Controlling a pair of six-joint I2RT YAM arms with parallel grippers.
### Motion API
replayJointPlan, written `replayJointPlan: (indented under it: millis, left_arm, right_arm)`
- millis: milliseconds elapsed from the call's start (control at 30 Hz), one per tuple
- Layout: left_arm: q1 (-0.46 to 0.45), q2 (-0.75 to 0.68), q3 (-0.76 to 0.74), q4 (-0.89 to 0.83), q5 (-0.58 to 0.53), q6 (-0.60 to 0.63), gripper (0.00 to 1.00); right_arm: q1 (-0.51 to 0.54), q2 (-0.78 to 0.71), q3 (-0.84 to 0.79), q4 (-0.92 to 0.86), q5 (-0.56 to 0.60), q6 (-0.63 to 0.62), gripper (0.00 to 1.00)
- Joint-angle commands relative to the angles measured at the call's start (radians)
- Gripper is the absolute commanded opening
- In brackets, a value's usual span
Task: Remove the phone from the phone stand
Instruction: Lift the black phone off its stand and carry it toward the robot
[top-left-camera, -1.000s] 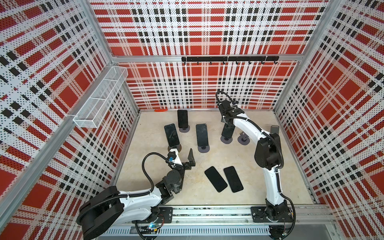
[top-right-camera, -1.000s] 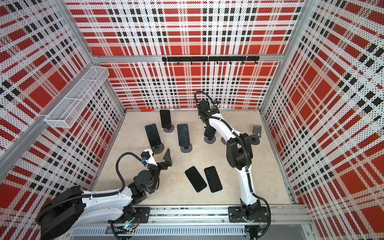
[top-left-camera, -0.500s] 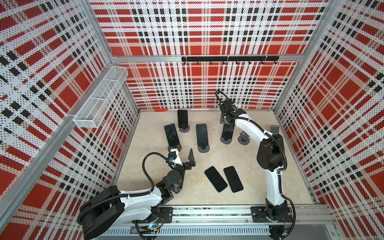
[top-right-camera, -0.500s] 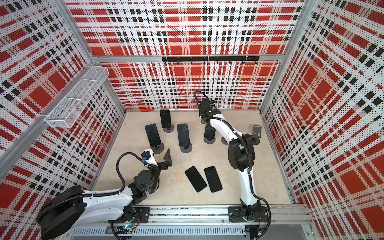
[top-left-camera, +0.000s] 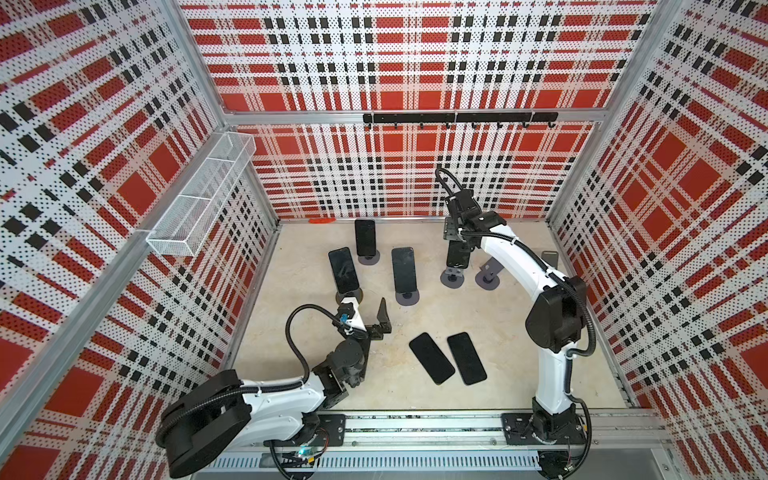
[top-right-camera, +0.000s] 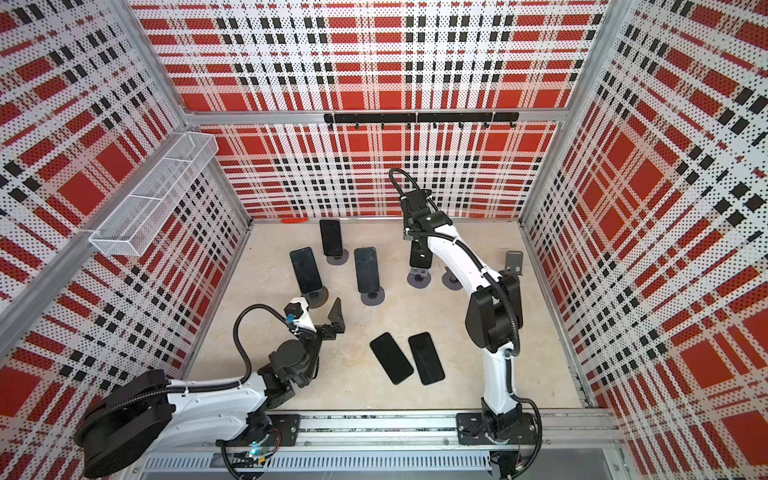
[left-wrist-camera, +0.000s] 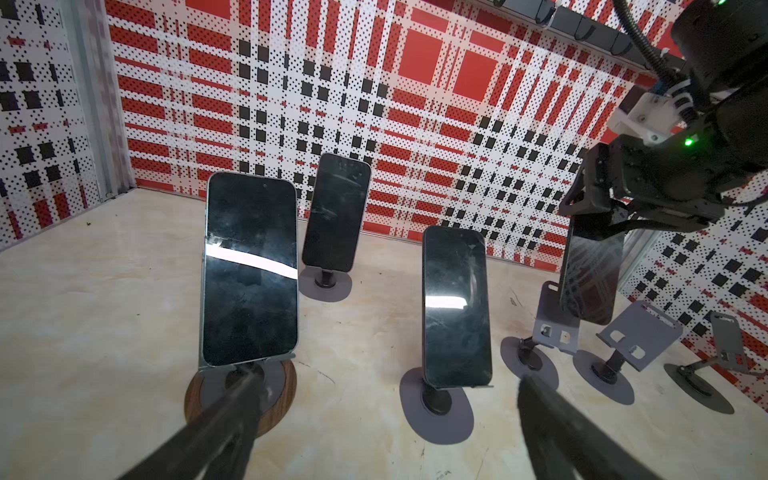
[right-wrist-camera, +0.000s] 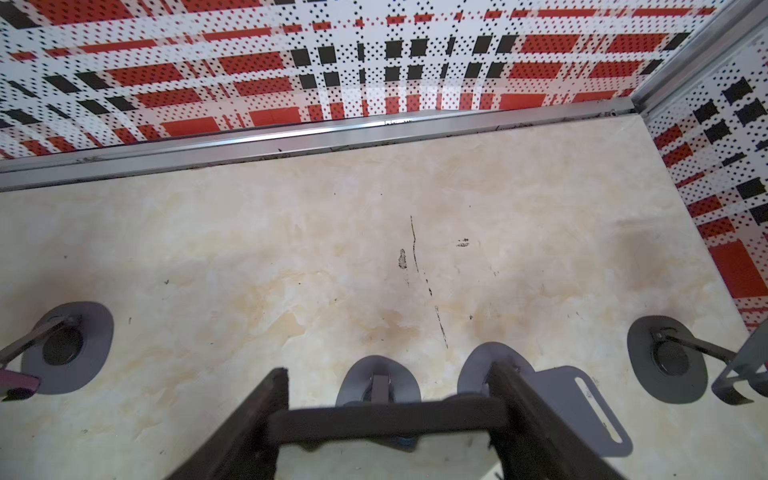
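Note:
A black phone (top-left-camera: 457, 257) (top-right-camera: 420, 256) hangs upright in my right gripper (top-left-camera: 457, 246) (top-right-camera: 419, 245), which is shut on its upper end. In the left wrist view the phone (left-wrist-camera: 592, 274) sits just in front of the grey phone stand (left-wrist-camera: 555, 322), its lower edge a little above the stand's lip. From the right wrist view the phone's top edge (right-wrist-camera: 388, 419) spans both fingers, with the stand's round base (right-wrist-camera: 376, 384) below. My left gripper (top-left-camera: 368, 316) (left-wrist-camera: 388, 376) is open and empty near the front left.
Three more phones stand on stands (top-left-camera: 365, 237) (top-left-camera: 343, 270) (top-left-camera: 404, 270) at mid left. Two phones (top-left-camera: 431, 357) (top-left-camera: 466, 357) lie flat near the front. Empty stands (top-left-camera: 489, 272) (top-left-camera: 550, 259) are right of the held phone. Patterned walls enclose the table.
My right gripper has shifted slightly with the phone in it, staying over the stand. The left arm has not moved.

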Motion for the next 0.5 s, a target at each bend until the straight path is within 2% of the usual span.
replayJointPlan:
  millis: [0, 233, 467]
  left_arm:
    - [0.006, -0.008, 0.001, 0.022, -0.01, 0.024, 0.98]
    - [0.012, -0.01, -0.003, 0.023, -0.03, 0.009, 0.98]
    - [0.047, -0.023, -0.002, 0.004, -0.063, -0.013, 0.98]
  right_arm:
    - [0.005, -0.071, -0.031, 0.034, -0.055, -0.034, 0.58]
    - [0.051, -0.154, -0.152, 0.069, -0.158, -0.063, 0.58]
    - [0.147, -0.235, -0.309, 0.093, -0.216, -0.059, 0.58]
